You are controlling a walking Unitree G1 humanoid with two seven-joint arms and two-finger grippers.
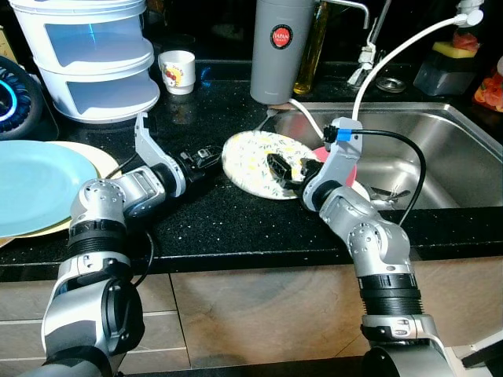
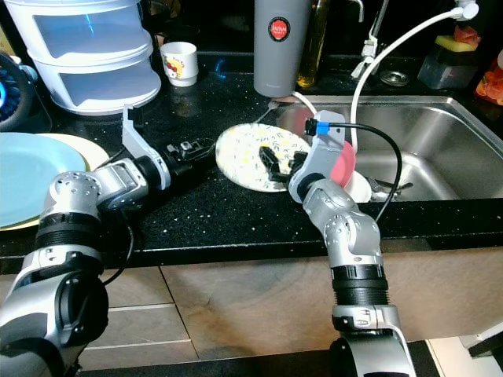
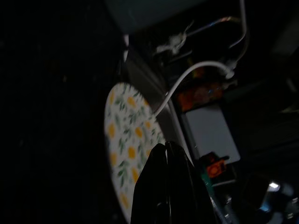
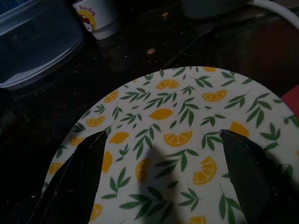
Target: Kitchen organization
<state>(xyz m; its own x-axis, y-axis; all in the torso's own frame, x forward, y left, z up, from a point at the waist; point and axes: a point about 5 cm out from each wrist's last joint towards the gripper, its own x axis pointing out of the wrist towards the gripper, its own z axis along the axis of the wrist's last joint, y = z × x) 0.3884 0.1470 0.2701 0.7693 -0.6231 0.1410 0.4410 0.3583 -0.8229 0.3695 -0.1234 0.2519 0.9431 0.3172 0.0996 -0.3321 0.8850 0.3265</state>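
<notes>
Taking the lemon plate (image 1: 263, 163) as our landmark, and starting far to its left, we see a blue plate (image 1: 35, 184) stacked on a cream plate (image 1: 96, 157) at the edge of the black worktop (image 1: 236, 224). Behind those stands a white tiered container (image 1: 90, 59), and nearer the lemon plate a small white cup (image 1: 178, 71) with a cartoon print; the wrist view shows red lettering on it that we cannot read with certainty.

Our left arm lies low along the worktop, elbow bent, forearm reaching toward the plate's left rim. The left gripper (image 1: 206, 159) stops just beside that rim; in the left wrist view its jaws are pressed together on nothing.

The lemon plate sits on the worktop at the sink's left edge, tilted slightly, its printed face up. It is round, so it has no long axis.

Behind the plate stands a grey flask (image 1: 280, 49) with a round red badge; the word on it looks like "JAPAN", though it is small. An oil bottle (image 1: 312, 49) stands beside it.

Our right arm rises from below, elbow low, forearm angled up and leftward. The right gripper (image 4: 161, 175) hovers over the plate's right part, jaws spread wide. Right of the plate lies the steel sink (image 1: 440, 153), a red item (image 1: 346, 168) at its near-left corner.
</notes>
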